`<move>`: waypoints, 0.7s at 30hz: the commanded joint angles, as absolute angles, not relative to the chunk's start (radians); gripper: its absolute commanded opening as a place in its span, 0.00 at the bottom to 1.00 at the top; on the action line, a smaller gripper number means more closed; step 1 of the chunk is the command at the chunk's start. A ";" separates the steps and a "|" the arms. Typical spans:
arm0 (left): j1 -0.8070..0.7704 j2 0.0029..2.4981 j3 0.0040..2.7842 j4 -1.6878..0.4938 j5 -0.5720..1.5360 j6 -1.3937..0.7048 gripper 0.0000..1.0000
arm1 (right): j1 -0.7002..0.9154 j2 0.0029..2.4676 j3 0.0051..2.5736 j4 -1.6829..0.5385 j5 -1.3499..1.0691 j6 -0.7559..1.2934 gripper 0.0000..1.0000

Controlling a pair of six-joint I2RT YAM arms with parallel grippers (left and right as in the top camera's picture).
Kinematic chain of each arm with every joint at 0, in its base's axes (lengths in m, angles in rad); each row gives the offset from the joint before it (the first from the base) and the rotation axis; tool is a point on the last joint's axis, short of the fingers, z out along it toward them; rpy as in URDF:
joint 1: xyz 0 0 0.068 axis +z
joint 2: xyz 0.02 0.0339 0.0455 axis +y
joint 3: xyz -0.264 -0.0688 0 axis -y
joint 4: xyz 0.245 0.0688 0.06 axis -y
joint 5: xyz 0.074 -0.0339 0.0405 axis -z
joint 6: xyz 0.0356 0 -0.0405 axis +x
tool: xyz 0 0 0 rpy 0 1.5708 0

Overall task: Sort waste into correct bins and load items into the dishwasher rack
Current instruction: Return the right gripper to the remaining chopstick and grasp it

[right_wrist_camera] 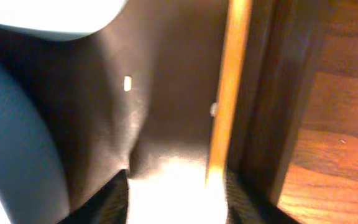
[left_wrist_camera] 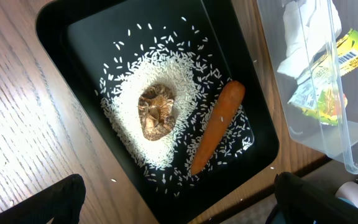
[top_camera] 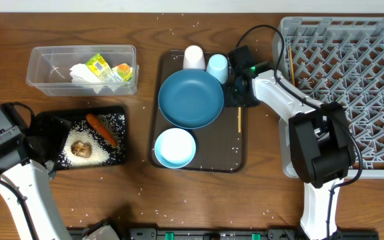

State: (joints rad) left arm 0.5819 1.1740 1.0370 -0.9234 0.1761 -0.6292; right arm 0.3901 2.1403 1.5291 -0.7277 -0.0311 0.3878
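Evidently the one dishwasher rack [top_camera: 352, 80], filling the right of the overhead view, already carries one chopstick [top_camera: 290, 63] at its upper-left edge. That is probably why the right gripper [right_wrist_camera: 176, 186] reaches for the second chopstick [right_wrist_camera: 232, 74] on the single brown serving tray [top_camera: 219, 150] at centre. Its jaws stand apart astride that stick, not pinched on it.

One dark-blue dish [top_camera: 191, 99], one light-blue bowl [top_camera: 175, 147] and two cups, a white cup [top_camera: 193, 57] and a pale-blue cup [top_camera: 217, 67], wait on that tray, likely next.

Two bins at left split the waste. The clear tub [top_camera: 42, 63], upper left, holds one tissue [top_camera: 80, 75] and one wrapper [top_camera: 99, 65]. The black tray [left_wrist_camera: 79, 43] below holds one carrot [left_wrist_camera: 217, 124], one brown lump [left_wrist_camera: 156, 112] and uncountable rice [left_wrist_camera: 166, 68]. The left gripper [left_wrist_camera: 179, 205] hovers over it, jaws wide and empty.
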 commanded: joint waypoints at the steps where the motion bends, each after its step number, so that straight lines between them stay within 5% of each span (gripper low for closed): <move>1: 0.587 1.169 1.031 -0.927 0.164 -0.634 0.98 | 0.411 2.148 1.516 -0.733 0.029 0.397 0.36; 15: 0.587 1.169 1.031 -0.927 0.164 -0.633 0.98 | 0.447 2.148 1.463 -0.707 0.057 0.434 0.31; 21: 0.587 1.169 1.031 -0.927 0.164 -0.633 0.98 | 0.447 2.148 1.462 -0.711 0.043 0.434 0.02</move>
